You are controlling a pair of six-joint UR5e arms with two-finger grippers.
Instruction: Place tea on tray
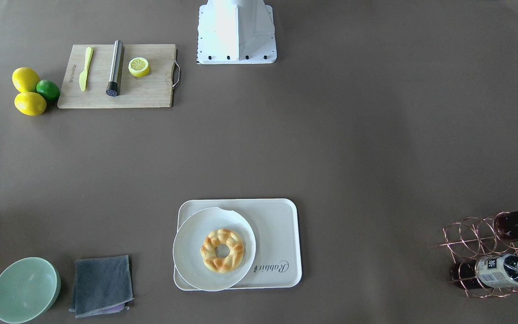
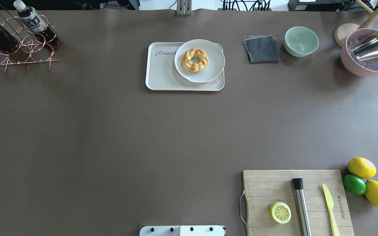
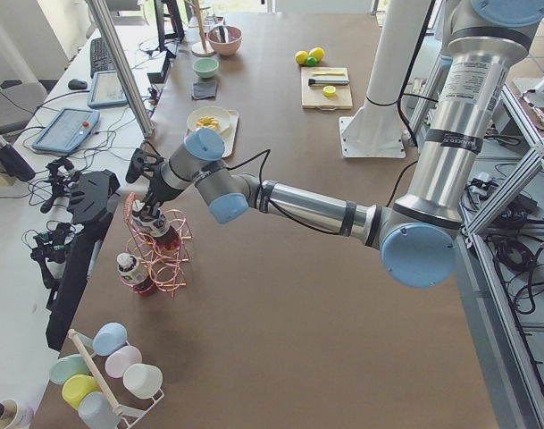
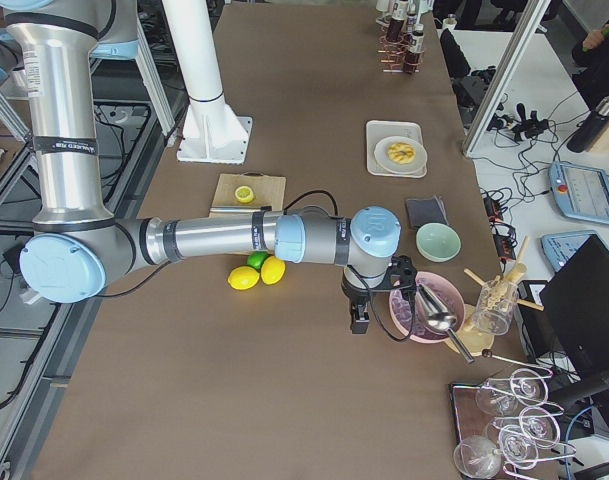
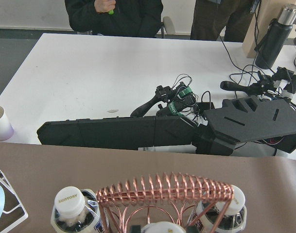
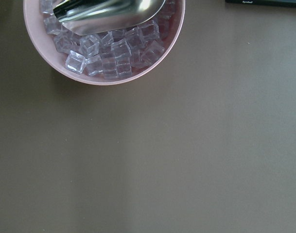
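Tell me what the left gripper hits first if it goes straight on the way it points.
Probably the tea bottle in the top of the copper rack: the exterior left view shows the left gripper already closed on it, at a slant.

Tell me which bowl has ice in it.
The pink bowl, which also holds a metal scoop. The pale green bowl beside the grey cloth is empty.
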